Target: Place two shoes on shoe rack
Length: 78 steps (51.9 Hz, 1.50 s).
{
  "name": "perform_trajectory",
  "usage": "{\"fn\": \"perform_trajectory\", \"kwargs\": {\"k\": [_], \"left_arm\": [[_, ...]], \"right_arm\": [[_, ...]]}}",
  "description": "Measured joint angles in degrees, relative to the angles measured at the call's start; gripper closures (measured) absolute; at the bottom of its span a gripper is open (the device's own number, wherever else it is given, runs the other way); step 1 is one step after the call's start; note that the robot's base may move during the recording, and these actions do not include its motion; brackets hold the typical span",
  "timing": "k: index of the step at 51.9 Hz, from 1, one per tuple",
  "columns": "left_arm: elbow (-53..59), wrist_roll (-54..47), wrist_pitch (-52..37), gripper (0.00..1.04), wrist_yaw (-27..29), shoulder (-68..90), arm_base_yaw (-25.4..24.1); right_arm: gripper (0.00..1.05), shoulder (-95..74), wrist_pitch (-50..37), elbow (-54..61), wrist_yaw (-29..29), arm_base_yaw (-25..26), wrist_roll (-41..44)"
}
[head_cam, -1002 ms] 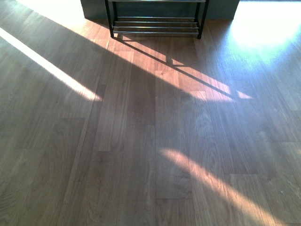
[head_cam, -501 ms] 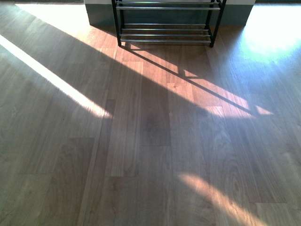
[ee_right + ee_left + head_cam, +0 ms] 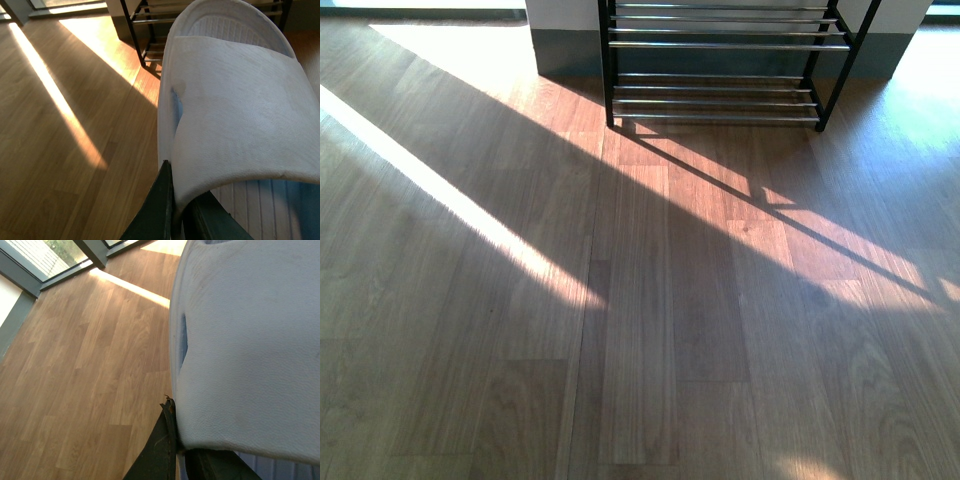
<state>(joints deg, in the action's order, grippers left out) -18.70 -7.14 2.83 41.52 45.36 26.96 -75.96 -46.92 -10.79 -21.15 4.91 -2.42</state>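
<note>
Two white slide sandals, one in each gripper, both short of the rack.

Front view: one low shoe rack (image 3: 720, 98), with black metal side frames and chrome rods, stands at the far edge of the brown wooden plank floor (image 3: 640, 350) against the wall. Two tiers of rods show, and sunlight bars cross the boards.
Left wrist view: the left gripper (image 3: 177, 445) has its dark fingers pinched narrowly on the strap edge of a white slide sandal (image 3: 250, 350) with a broad soft strap. Both ends are cropped, so its heading cannot be told.
Right wrist view: the right gripper (image 3: 180, 212) is clamped the same way on the strap edge of the second white slide sandal (image 3: 235, 115). Its long axis runs away from the gripper, and its rounded end points at the shoe rack just beyond.
</note>
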Motion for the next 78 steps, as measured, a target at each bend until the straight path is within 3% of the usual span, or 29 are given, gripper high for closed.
{"fn": "perform_trajectory", "kwargs": {"k": [78], "left_arm": [[0.0,0.0,0.0,1.03,-0.1,0.0,0.0]], "right_arm": [[1.03,0.1,0.0,0.0,0.1,0.0,0.0]]}}
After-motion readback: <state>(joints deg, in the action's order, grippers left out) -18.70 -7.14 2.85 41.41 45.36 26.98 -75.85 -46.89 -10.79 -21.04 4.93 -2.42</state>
